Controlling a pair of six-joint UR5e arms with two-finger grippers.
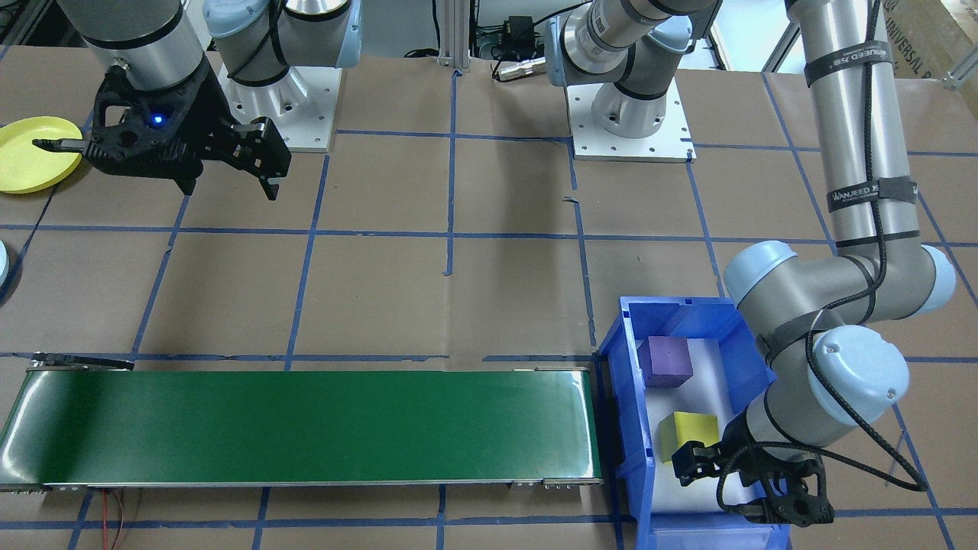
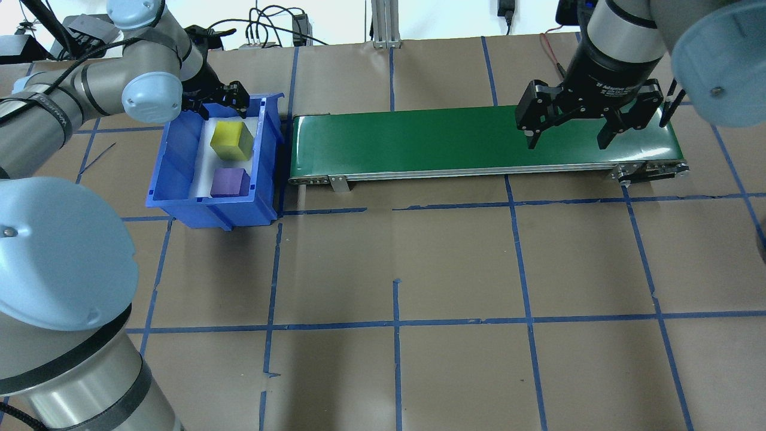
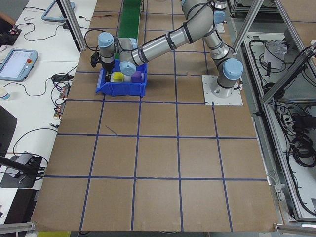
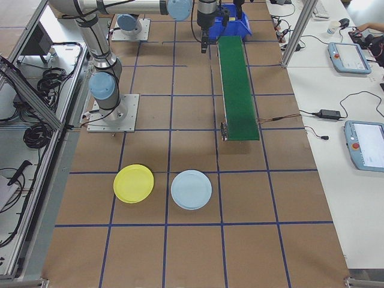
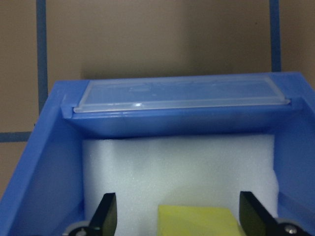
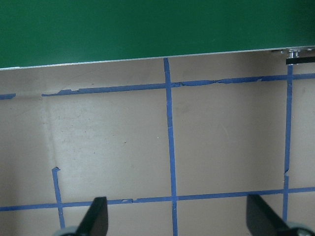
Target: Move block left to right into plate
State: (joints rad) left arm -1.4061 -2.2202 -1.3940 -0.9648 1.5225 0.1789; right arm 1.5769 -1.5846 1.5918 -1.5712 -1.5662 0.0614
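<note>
1. Blocks sit nearest our left side: a yellow block (image 2: 231, 140) and a purple block (image 2: 229, 182) lie apart on white foam (image 5: 177, 167) inside a blue bin (image 2: 173, 179), which stands just beside one end of the green conveyor belt (image 2: 419, 140).
2. Our left gripper (image 2: 216, 100) hangs over the far end of the bin, above the yellow block. Its fingers (image 5: 106, 216) are spread wide, one on each side of the block's top edge in the left wrist view, and we see them holding nothing.
3. Our right gripper (image 2: 571, 133) hovers above the table near the other end of the belt. Its fingers (image 6: 96, 216) are also spread wide and empty, with brown paper and blue tape lines below them in the right wrist view.
4. Farther out on our right, well apart from the belt, the yellow plate (image 4: 134, 183) lies flat on the table (image 2: 455, 269) with nothing on it. A pale blue plate (image 4: 191, 189) lies just beside it.
</note>
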